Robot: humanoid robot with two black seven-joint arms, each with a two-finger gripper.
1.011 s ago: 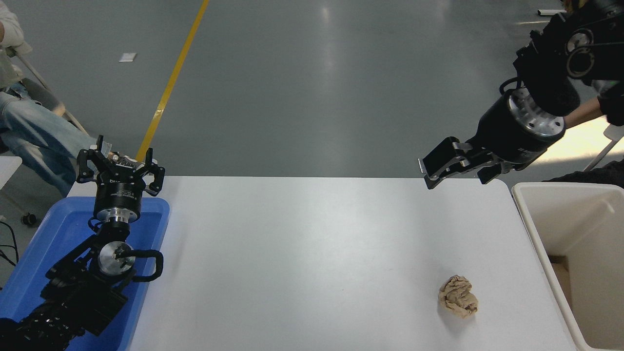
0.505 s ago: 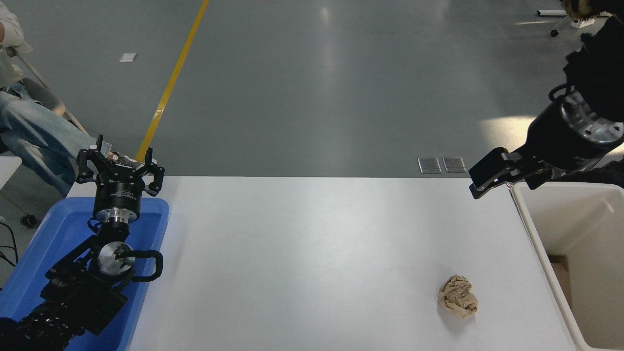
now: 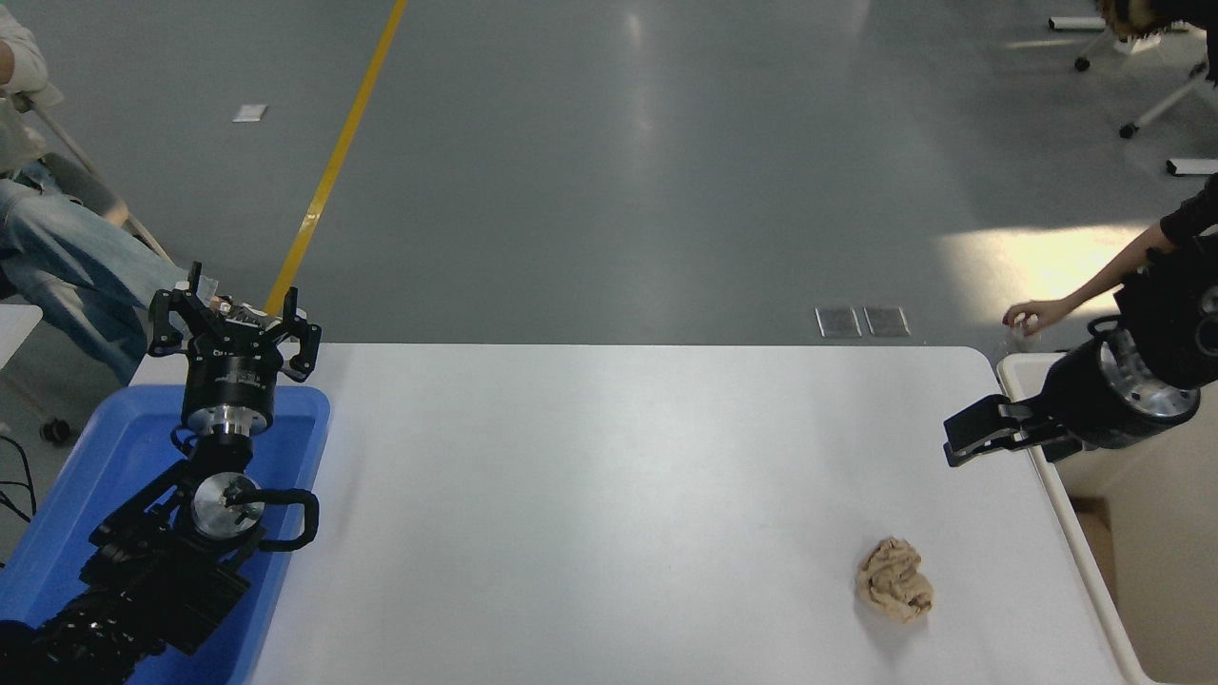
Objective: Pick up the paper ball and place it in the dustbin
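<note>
The tan crumpled paper ball [image 3: 894, 592] lies on the white table [image 3: 609, 495] near its front right. The cream-white dustbin [image 3: 1070, 518] stands just off the table's right edge, partly cut off by the picture. My right gripper [image 3: 1001, 451] comes in from the right edge, open and empty. It hovers over the dustbin's left rim and the table's right edge, well behind and to the right of the ball. My left gripper [image 3: 234, 323] is parked at the lower left, open, over the blue tray.
A shallow blue tray [image 3: 124, 447] sits at the table's left end under the left arm. A person's hand [image 3: 1032, 315] reaches in at the far right, behind the dustbin. Another person sits at the top left [image 3: 57, 257].
My right gripper has moved right and down, from above the table's far edge to high over the dustbin's left rim. A person's arm now shows at the right. The ball has not moved.
</note>
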